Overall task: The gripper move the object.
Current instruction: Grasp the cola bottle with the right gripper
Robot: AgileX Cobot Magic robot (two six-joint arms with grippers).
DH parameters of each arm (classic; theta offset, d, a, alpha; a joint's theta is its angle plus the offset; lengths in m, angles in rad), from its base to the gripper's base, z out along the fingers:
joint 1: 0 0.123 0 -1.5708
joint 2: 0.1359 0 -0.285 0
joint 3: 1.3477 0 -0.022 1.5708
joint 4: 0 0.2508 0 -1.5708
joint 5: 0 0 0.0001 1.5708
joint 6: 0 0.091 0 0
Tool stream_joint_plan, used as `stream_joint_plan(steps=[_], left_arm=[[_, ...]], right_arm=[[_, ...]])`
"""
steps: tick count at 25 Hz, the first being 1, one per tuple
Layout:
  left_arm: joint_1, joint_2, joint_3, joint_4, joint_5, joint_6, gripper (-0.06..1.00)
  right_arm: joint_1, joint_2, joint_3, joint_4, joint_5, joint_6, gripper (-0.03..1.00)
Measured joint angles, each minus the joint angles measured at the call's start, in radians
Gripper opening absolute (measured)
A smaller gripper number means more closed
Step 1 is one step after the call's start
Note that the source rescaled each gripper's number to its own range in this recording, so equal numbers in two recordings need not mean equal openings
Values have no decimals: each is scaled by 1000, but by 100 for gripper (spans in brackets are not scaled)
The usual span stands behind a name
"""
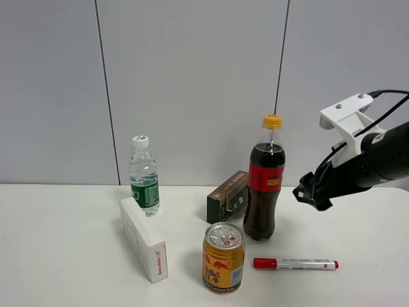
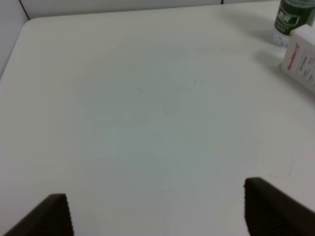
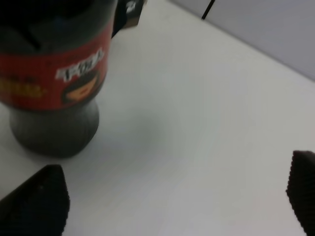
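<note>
One cola bottle (image 1: 264, 192), one water bottle (image 1: 144, 179), two boxes (image 1: 144, 240) (image 1: 228, 197), one can (image 1: 223, 259), one marker (image 1: 297, 263)

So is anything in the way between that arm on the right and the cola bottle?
Nothing visible. The right gripper hangs open beside the cola bottle, and its wrist view shows only bare table between them. The red marker lies nearer the camera, off that line. The dark box sits on the bottle's far side.
</note>
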State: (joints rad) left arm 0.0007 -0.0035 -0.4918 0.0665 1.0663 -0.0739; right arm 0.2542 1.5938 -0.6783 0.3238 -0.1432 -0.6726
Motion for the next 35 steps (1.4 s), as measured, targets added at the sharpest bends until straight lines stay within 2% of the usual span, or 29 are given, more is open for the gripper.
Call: stream_joint_plan(steps=[6,10,13,18,20,22,35], left_arm=[[0,0,0,0,0,-1,100],[0,0,0,0,0,-1,100],[0,0,0,0,0,-1,100],[0,0,0,0,0,-1,100],[0,0,0,0,0,0,100],[0,0,0,0,0,0,100],[0,0,0,0,0,-1,100]], right_arm=[[28,55,0,-55,-42,31,83],[30,73,0,-160,-115,151,83],[30,75,0,-286,-168,301,83],[30,79,0,-601,-280,617,83],[30,84,0,-709,-321,699,83],[30,85,0,-767,-353,739,83],[30,167,0,-704,-398,745,83]])
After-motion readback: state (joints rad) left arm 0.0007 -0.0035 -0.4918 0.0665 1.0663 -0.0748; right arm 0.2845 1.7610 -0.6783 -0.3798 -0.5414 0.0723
